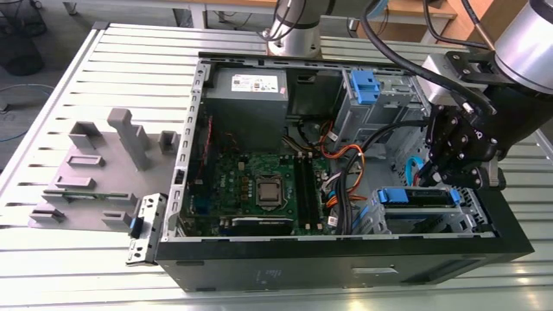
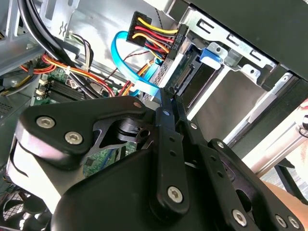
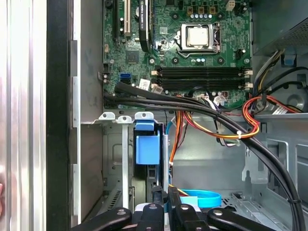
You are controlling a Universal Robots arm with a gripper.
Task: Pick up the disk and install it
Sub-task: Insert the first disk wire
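Here, a ribbed silver-metal counter (image 1: 103, 78) carries the open black computer case (image 1: 346, 265), with a grey moulded fixture (image 1: 95, 168) well apart from my end effector (image 1: 458, 173). My black, bolted fingers (image 2: 166, 115) are closed on the end of a blue cable. Just below them, the disk (image 1: 419, 197) sits slotted in the grey steel drive cage (image 1: 471, 217), its blue plastic rail (image 3: 147, 147) showing. The green motherboard (image 3: 192, 53) lies nearby.

The desk (image 1: 103, 65) is ribbed, matt metal; the pincer (image 2: 168, 103) matt black metal; the disk's (image 1: 421, 197) rails glossy blue plastic.
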